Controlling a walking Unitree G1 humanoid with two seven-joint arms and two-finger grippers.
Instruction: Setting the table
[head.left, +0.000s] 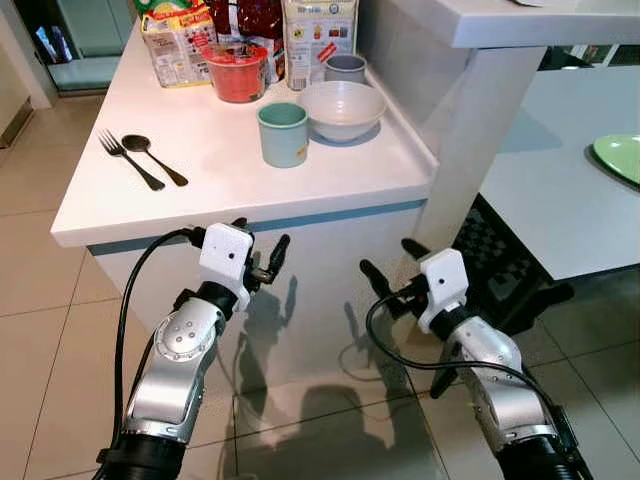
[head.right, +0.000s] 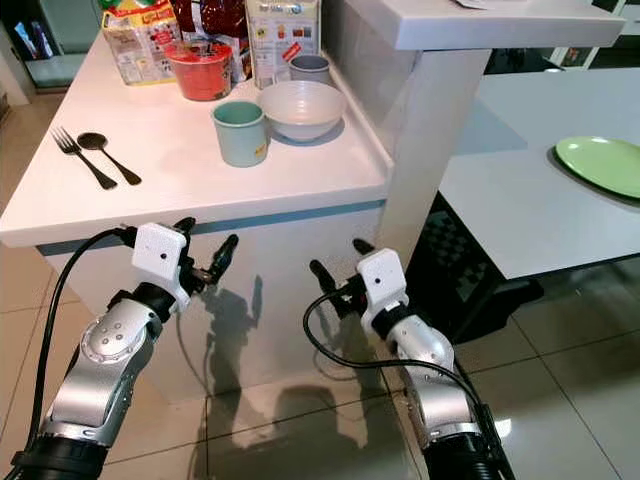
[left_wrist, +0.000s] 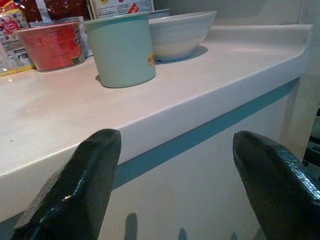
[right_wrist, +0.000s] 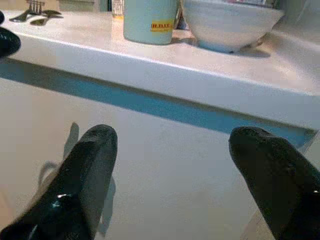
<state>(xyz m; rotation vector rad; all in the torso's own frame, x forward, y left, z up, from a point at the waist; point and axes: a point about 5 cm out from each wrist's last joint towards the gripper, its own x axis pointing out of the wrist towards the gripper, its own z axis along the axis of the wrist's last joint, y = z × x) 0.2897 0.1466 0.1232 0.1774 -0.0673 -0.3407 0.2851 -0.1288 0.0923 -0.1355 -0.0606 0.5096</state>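
Note:
A black fork and black spoon lie side by side at the left of the white counter. Toward its right end stand a mint cup and, just behind it, a white bowl. A green plate lies on the lower dining table to the right. My left gripper is open, held below the counter's front edge, empty. My right gripper is open too, lower and to the right, in front of the counter's white face. Both wrist views show the cup and bowl.
A red tub, a grey cup and food packages crowd the counter's back. A white pillar with a raised ledge separates counter from dining table. A dark chair stands under that table. Tiled floor lies below.

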